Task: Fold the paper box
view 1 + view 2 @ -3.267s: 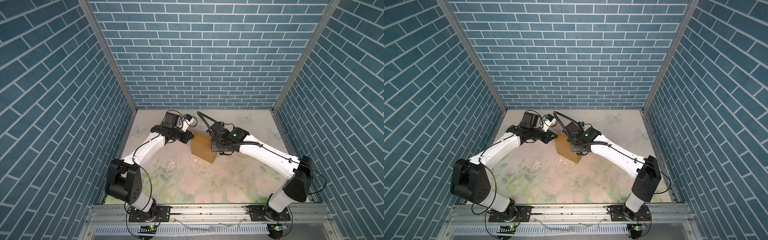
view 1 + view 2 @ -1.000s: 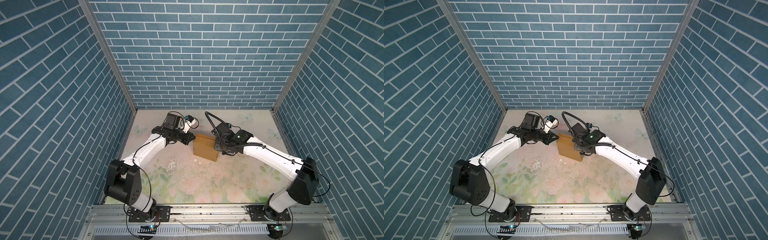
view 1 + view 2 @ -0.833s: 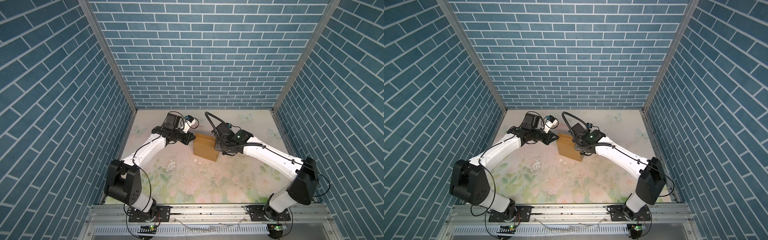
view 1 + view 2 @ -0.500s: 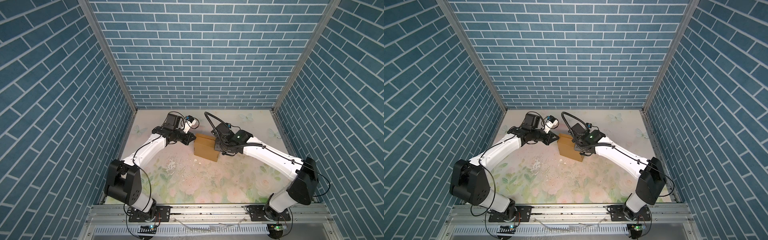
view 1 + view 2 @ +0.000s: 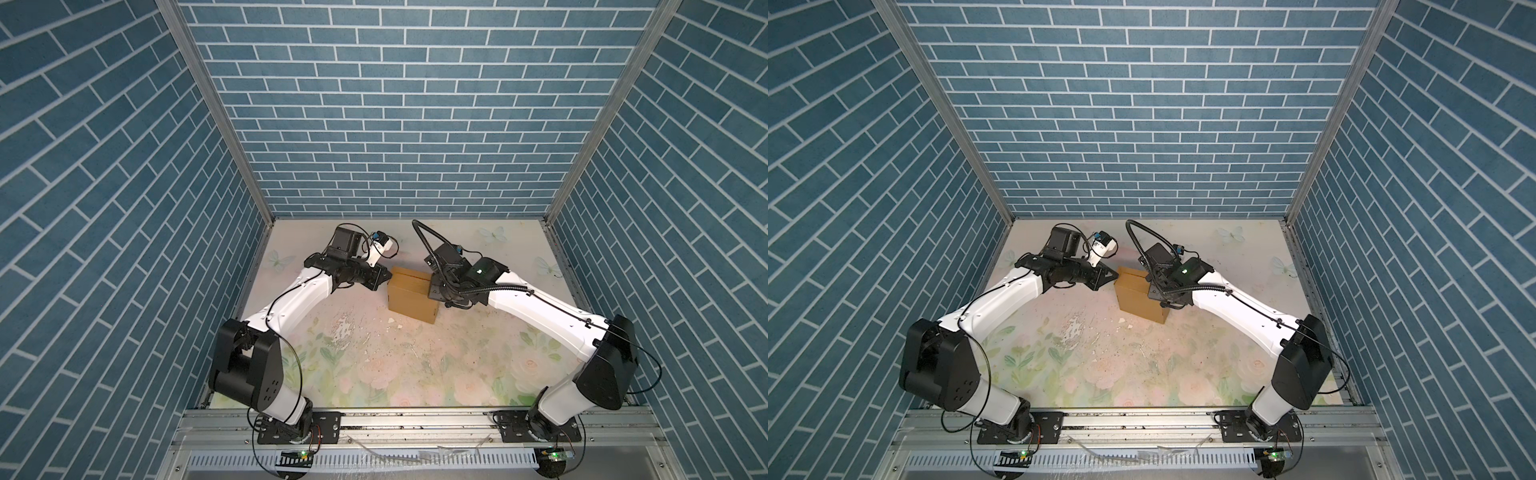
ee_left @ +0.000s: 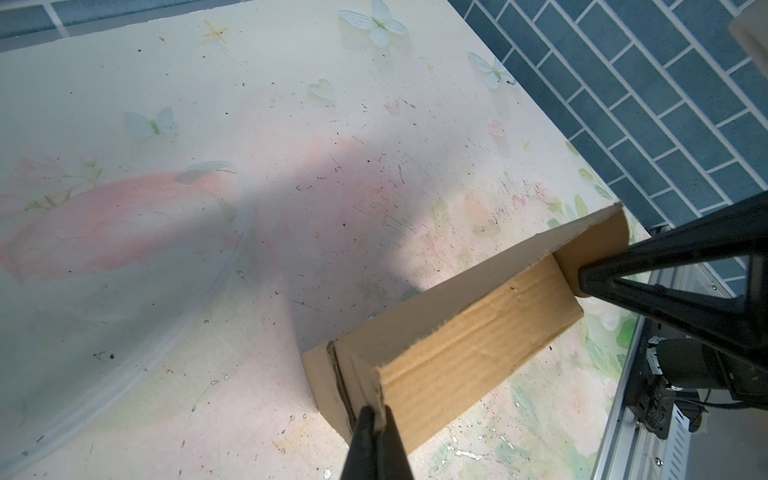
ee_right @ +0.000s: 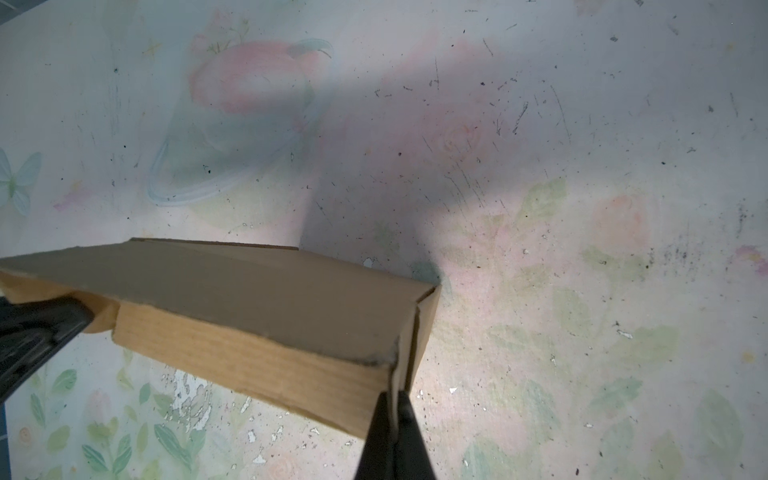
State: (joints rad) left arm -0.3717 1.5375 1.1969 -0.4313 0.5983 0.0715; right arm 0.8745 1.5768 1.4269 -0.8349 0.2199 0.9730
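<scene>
Centrally, paper box (image 5: 411, 299) on scuffed floral tabletop (image 5: 374, 365) — blue brick walls (image 5: 395, 124); left tool (image 6: 377, 413), right tool (image 7: 390, 399) pinch corners.

1. This is a robotics lab test cell, not a home: three walls (image 5: 395, 124) printed with blue brick box in the workspace, joined by bare aluminium corner posts (image 5: 216, 108).
2. Two white-and-black arms (image 5: 291, 299) are bolted to an aluminium rail (image 5: 415, 432) at the front (small circuit boards (image 5: 302, 456) with green lights sit below).
3. The tabletop (image 5: 374, 374) wears a scuffed floral print.
</scene>
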